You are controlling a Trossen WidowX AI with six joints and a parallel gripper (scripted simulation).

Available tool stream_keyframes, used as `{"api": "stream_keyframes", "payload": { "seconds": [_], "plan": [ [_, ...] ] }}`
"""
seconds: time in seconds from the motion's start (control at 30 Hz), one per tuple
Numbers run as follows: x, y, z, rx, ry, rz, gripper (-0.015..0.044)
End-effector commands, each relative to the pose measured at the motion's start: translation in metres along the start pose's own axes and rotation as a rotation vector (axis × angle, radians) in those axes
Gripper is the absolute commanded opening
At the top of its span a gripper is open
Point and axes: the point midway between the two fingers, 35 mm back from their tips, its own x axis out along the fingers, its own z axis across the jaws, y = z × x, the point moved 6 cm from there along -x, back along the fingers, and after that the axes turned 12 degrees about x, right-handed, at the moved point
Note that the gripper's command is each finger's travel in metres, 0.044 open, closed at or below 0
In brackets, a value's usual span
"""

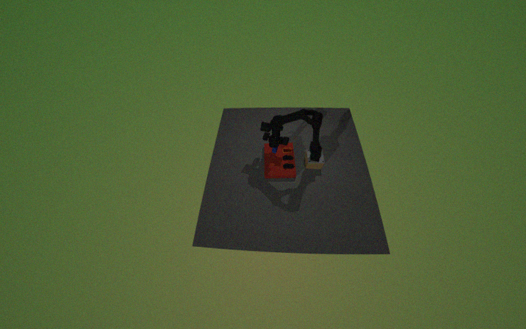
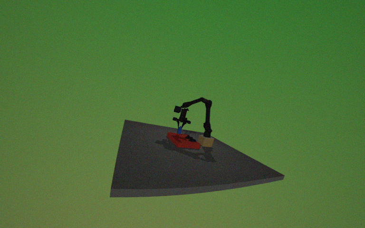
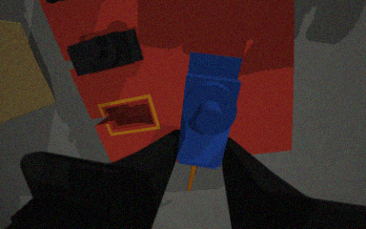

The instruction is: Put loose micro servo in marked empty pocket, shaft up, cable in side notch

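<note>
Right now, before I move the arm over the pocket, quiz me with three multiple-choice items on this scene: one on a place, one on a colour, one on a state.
1. In the wrist view, where is the marked pocket relative to the servo?
A. left of it
B. right of it
C. directly under it

2. What colour outlines the pocket?
A. white
B. yellow
C. green

3. What is the gripper doing?
A. open and holding nothing
B. shut on nothing
C. shut on the servo

Answers:
1. A: the framed pocket lies left of the blue body on the red deck.
2. B: a yellow border rings the dark recess.
3. C: both dark fingers press the servo's sides, and in the exterior view it hangs above the deck.
</note>
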Motion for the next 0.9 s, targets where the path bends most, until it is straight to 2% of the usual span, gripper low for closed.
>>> {"api": "stream_keyframes", "payload": {
  "seconds": [0.0, 0.87],
  "plan": [
    [-0.0012, -0.0003, -0.0006, 0.121, 0.002, -0.004, 0.0000],
    [-0.0012, -0.0003, -0.0006, 1.023, 0.000, -0.004, 0.0000]
  ]
}}
